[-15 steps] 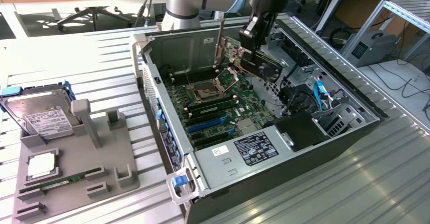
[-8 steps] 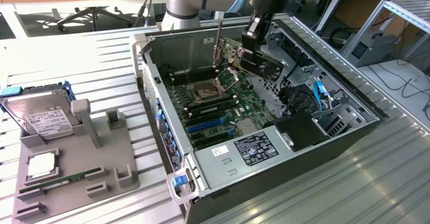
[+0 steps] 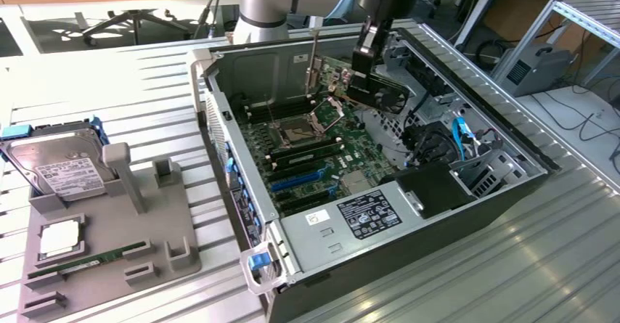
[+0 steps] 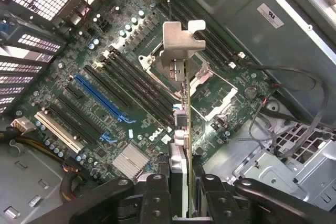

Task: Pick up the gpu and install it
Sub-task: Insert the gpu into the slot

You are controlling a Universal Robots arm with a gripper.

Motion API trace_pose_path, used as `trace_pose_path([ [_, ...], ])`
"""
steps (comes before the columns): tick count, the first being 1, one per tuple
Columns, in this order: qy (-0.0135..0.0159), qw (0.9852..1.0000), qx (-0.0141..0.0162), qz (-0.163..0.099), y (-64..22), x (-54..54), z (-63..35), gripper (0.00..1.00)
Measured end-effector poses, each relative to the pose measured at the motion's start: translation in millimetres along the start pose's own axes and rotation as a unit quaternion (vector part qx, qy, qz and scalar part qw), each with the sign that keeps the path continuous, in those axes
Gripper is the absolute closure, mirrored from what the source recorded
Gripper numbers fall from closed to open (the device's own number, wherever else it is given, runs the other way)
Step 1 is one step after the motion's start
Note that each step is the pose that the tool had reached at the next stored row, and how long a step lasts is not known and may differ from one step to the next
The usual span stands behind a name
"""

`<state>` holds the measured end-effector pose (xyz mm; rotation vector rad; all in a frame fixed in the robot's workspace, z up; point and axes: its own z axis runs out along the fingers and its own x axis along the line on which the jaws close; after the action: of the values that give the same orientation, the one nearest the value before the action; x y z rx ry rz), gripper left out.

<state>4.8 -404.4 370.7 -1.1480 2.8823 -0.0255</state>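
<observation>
Pincer [image 3: 371,51] grips the gpu [image 3: 378,91] by its upper edge, jaws drawn narrow on the thin card. In the wrist view its dark fingers [image 4: 157,192] press on either face of the card, which is seen edge-on between them.

The arm [image 3: 263,3] rises behind the far wall of the open case [image 3: 218,141]. Its black wrist section points almost straight down, so the pincer hangs over the case's far end. The gpu is carried on edge with its long side roughly level. Its silver bracket [image 4: 182,38] stands upright at the end toward the exterior view's left.

The card hovers over the board [image 3: 320,156], above the socket [image 3: 295,131] with its raised metal frame (the bracket's bent tab overlaps that socket in the wrist view). It looks clear of the board, though I cannot tell how near its lower edge comes. The blue slot [image 4: 102,98] and the dark slots beside it lie off to one side of the card, not under it.

Outside the case, toward the exterior view's left, a grey holder [image 3: 145,265] sits on the slatted metal counter [image 3: 542,265]. It carries a drive [image 3: 58,167] propped at a tilt, a CPU [image 3: 60,237] lying flat, and a green RAM stick [image 3: 87,260] near its front edge. All of these are well apart from the pincer.
</observation>
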Motion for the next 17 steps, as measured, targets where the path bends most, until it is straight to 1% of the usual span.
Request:
trace_pose_path([
  [8, -0.0002, 1.0000, -0.0003, -0.009, 0.0, 0.0, 0.0, 0.73],
  [17, -0.0008, 0.9996, -0.0008, -0.028, 0.0, 0.0, 0.0, 0.73],
])
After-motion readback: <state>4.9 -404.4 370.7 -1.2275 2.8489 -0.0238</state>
